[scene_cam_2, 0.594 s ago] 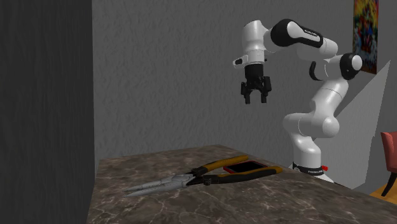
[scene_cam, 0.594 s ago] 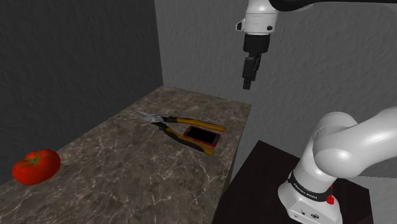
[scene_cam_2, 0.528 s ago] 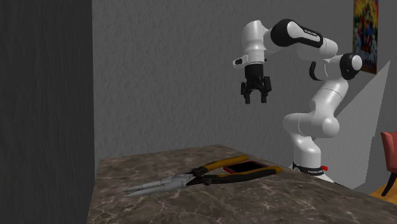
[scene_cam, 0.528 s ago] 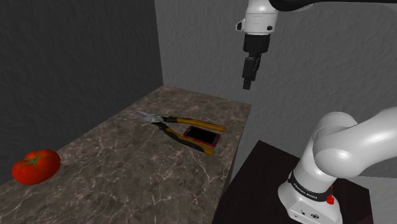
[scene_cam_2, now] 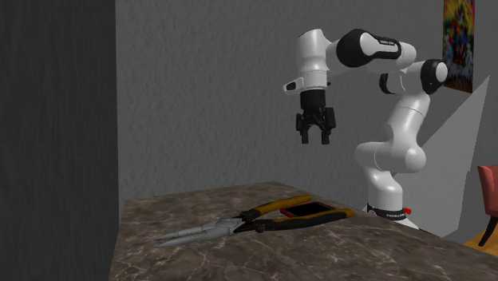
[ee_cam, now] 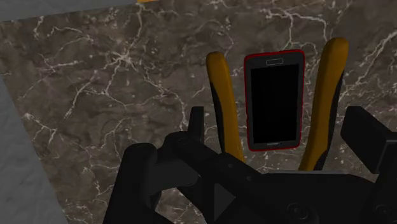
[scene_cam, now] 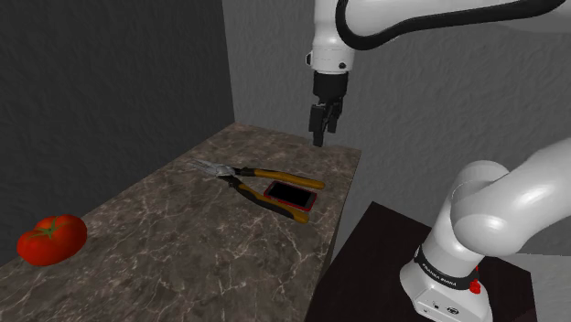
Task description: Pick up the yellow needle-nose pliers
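Veined counter (scene_cam: 174, 242) bears yellow-handled pliers (scene_cam: 240, 181), red-cased phone (ee_cam: 273, 98).

It looks like a room in a home, perhaps a kitchen corner: a dark marble-patterned worktop (scene_cam: 183, 261) set against rough grey walls (scene_cam_2: 207, 96) carries a red tomato (scene_cam: 51, 240) and a red-cased phone (scene_cam: 291, 194), with a colourful poster (scene_cam_2: 459, 40) and a red chair (scene_cam_2: 488, 191) nearby.

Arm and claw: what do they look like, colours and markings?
The arm is white, rounded tubes with dark joints; a dark band with small lettering and a red spot mark its base. The claw is all black and two-fingered.
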`<state>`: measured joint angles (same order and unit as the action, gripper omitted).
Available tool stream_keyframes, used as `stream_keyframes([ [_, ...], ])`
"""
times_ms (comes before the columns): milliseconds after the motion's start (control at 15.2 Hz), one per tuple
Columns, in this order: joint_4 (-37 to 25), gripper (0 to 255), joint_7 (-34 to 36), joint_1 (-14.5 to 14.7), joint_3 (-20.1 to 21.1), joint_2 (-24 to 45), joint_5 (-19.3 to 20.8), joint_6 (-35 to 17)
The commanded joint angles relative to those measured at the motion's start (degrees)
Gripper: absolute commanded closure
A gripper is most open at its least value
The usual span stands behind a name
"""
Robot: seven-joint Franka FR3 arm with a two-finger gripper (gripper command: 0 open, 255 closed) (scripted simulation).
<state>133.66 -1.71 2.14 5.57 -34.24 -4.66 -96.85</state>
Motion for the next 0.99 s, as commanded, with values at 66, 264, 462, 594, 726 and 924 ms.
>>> stream_keyframes([
  [66, -1.2, 0, 3.0, 0.2, 2.1, 5.4, -0.7, -4.5],
  [264, -3.1, 0, 6.1, 0.4, 4.1, 11.1, -1.1, -8.4],
  [462, -5.7, 0, 9.4, 0.5, 6.1, 17.1, -0.9, -12.0],
  [594, -7.9, 0, 11.6, 0.7, 7.2, 21.3, -0.4, -14.1],
  [726, -10.3, 0, 13.9, 0.9, 8.2, 25.5, 0.4, -16.0],
  [924, -14.6, 0, 17.3, 1.3, 9.4, 32.1, 1.9, -18.3],
])
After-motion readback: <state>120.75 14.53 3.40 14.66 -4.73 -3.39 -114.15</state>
